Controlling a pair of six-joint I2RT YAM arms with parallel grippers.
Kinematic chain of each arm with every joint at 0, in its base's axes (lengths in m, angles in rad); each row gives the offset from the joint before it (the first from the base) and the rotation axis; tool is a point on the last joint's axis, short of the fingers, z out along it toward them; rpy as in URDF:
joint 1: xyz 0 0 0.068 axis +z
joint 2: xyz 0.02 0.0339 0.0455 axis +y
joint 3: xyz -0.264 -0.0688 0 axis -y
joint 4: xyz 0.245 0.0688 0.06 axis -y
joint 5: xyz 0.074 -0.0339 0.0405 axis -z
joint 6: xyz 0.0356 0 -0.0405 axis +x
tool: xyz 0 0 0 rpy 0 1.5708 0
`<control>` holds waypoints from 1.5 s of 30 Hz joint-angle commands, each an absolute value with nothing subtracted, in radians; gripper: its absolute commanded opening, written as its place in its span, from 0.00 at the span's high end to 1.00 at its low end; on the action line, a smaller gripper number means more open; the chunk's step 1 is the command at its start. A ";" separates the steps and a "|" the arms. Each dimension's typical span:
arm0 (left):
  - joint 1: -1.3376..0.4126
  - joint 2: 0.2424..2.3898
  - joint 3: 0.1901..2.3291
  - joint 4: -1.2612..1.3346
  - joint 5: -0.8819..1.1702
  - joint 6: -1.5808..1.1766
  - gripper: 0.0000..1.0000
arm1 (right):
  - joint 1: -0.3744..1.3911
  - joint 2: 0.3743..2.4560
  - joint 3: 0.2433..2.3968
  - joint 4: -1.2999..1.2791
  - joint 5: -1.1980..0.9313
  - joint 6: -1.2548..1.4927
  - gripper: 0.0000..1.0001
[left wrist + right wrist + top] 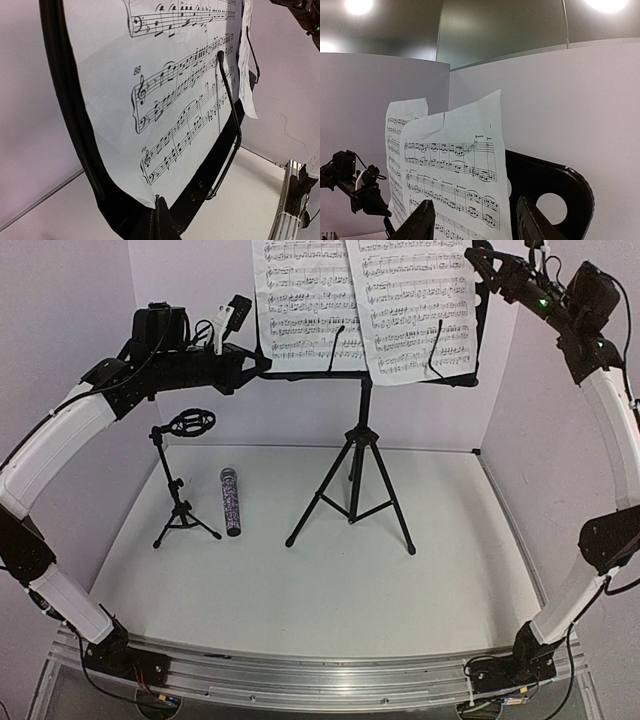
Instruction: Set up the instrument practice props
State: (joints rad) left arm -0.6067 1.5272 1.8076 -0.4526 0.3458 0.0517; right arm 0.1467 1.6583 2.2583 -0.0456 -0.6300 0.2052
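Music sheets [365, 305], two white printed pages, lean side by side on black tripod music stand [357, 455], far centre. Left gripper [159, 220] clenched at stand's left edge; right gripper [472, 227] released, fingers apart by right sheet's upper corner.

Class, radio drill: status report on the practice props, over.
Left gripper shut at stand corner; right gripper open beside sheets. Both sheets on stand. Mic flat on table, mic stand empty. Nothing in the way.

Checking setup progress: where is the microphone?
Top view, left of centre: the microphone lies on the table between the small mic stand and the music stand.
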 commanded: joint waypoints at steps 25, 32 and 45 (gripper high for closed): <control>-0.600 1.503 1.813 -0.431 0.348 0.055 1.00 | 0.150 1.677 2.253 -0.038 -0.625 0.212 0.94; -0.600 1.503 1.812 -0.428 0.348 0.055 1.00 | 0.150 1.647 2.214 -0.033 -0.588 0.201 1.00; -0.600 1.500 1.805 -0.425 0.346 0.058 1.00 | 0.149 1.527 2.064 0.022 -0.393 0.135 1.00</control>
State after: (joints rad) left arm -0.6067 1.5272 1.8054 -0.4519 0.3473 0.0525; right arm 0.1471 1.5686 2.0731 -0.0395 -0.4524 0.1685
